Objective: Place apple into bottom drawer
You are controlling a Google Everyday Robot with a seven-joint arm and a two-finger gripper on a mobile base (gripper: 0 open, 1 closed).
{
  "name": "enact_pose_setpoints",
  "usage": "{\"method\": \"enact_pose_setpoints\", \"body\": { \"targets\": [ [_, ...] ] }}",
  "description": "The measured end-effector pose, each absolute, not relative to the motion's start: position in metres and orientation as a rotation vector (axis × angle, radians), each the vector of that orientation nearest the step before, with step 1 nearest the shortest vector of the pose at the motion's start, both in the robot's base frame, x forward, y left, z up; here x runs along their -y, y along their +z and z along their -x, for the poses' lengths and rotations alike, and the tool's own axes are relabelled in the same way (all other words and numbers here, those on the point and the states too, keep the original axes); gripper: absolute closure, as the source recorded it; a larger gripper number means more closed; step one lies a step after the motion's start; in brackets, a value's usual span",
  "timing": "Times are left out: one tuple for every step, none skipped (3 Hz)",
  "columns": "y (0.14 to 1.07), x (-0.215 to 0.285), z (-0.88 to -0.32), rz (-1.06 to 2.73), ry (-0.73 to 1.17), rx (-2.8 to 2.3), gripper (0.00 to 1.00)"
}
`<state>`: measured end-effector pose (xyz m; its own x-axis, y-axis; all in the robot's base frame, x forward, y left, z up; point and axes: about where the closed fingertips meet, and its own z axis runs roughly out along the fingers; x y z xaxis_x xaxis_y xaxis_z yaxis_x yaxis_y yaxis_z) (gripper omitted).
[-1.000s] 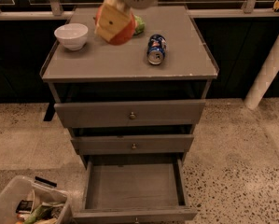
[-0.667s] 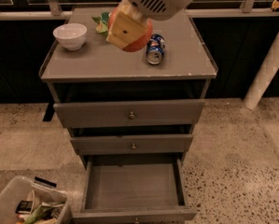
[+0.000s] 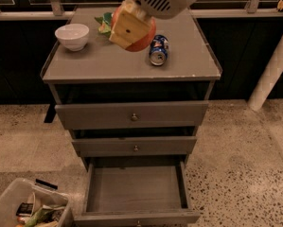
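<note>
Gripper [image 3: 131, 31] over bench [image 3: 108, 64], toward rear centre; jaws clamped on apple [image 3: 145, 38]. Blue can [image 3: 158, 50] lying on bench, just right of apple. White bowl [image 3: 72, 36] at bench rear-left. Green item [image 3: 104, 24] at bench rear, partly hidden behind gripper. Low raised lip along bench edges. Under bench top: two shallow drawers [image 3: 131, 115] shut; bottom drawer [image 3: 136, 189] pulled out past bench front, tray open upward. Plastic bin [image 3: 15, 207] on floor by bench front-left; white post [image 3: 272, 70] right of bench, well apart.

The gripper [image 3: 130, 31], clamped on the apple [image 3: 145, 38], is held above the cabinet top [image 3: 108, 63], flanked by a soda can [image 3: 158, 50] just beside it and a white bowl [image 3: 72, 36] farther off. The bottom drawer [image 3: 134, 190] is pulled out past the upper drawers [image 3: 98, 115] and left open from above.
</note>
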<state>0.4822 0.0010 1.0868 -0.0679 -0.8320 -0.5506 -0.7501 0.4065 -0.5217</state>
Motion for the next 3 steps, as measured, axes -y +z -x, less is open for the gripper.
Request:
{"method": "enact_pose_setpoints", "body": {
  "targets": [
    [1.0868,-0.001,-0.4822,1.363,-0.124,-1.832,1.0],
    [1.0868,-0.001,-0.4822,1.363,-0.124,-1.832,1.0],
    [1.0868,-0.001,-0.4822,1.363,-0.124,-1.832,1.0]
  ]
}}
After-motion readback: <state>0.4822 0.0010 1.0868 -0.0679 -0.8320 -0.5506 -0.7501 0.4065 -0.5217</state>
